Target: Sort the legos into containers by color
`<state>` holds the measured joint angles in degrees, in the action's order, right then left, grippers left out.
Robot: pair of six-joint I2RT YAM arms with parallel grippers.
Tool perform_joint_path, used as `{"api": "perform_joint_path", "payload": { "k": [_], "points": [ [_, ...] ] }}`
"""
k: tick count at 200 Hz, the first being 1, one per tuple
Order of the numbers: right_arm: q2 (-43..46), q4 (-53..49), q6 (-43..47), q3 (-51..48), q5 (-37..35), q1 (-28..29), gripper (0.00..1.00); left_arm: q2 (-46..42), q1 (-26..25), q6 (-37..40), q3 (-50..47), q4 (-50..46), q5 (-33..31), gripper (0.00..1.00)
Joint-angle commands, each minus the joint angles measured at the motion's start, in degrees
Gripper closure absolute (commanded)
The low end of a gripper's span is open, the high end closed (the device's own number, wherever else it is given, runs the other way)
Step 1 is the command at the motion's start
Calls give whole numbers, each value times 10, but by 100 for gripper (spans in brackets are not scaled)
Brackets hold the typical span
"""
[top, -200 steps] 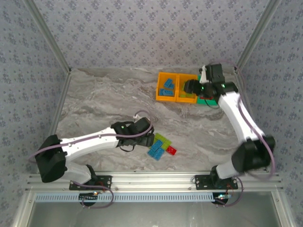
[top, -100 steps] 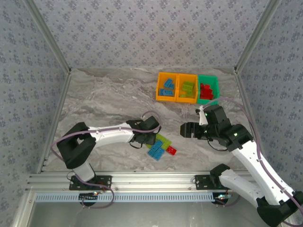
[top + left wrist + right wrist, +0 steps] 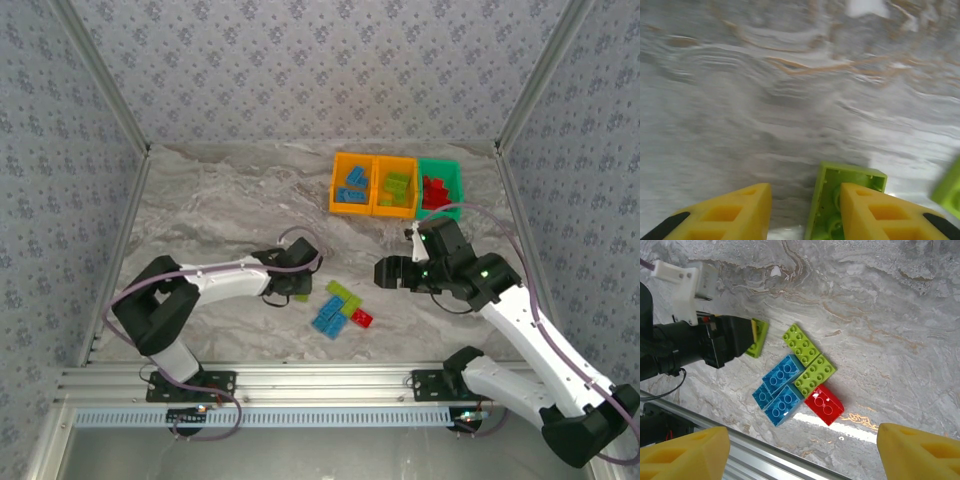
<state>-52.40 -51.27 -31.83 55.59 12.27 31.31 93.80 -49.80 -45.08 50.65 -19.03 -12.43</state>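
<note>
- Fingers of the left gripper: apart, not clamped. One lime brick lies partly under one of them with its hollow side toward the wrist camera. It touches the finger on the right of that frame, and bare table shows between it and the other finger.
- Left gripper, change: half a second ago it sat on the left edge of the pile. It now lies further left in the overhead view, and the lime brick has come away with it, apart from the rest.
- Right gripper: fingers wide apart, nothing between them. A second ago it hung over the bins at the upper right of the overhead view. It has since come back to centre-right, pointing at the pile.
- Pile, lower middle of the overhead view: two lime bricks, several blue and one red, all touching.
- Bins, in a row at upper right of the overhead view:
  - left orange bin holds blue bricks
  - middle orange bin holds lime bricks
  - green bin holds red bricks
- Reading for the task:
  - The right arm's last delivery looks finished, so it is free for another pick.
  - The lime brick is singled out but not yet secured. The fingers would need to close on it before any lift toward the middle orange bin.
  - A handful of bricks remains unsorted.
</note>
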Motion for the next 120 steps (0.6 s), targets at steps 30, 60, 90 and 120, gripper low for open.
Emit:
{"api": "perform_joint_path", "payload": {
  "k": [30,60,90,120],
  "points": [
    [-20,75,-72,-8,-44,82,21,-102,4,35,-19,23,20,46],
    [-87,143,-116,-9,-124,184,22,-223,21,29,-26,-31,-6,41],
    [-204,217,-155,9,-180,261,21,-403,51,45,-22,-159,-83,37],
    [-347,255,-190,70,-212,293,21,-504,67,111,27,-313,-113,29]
  ]
}}
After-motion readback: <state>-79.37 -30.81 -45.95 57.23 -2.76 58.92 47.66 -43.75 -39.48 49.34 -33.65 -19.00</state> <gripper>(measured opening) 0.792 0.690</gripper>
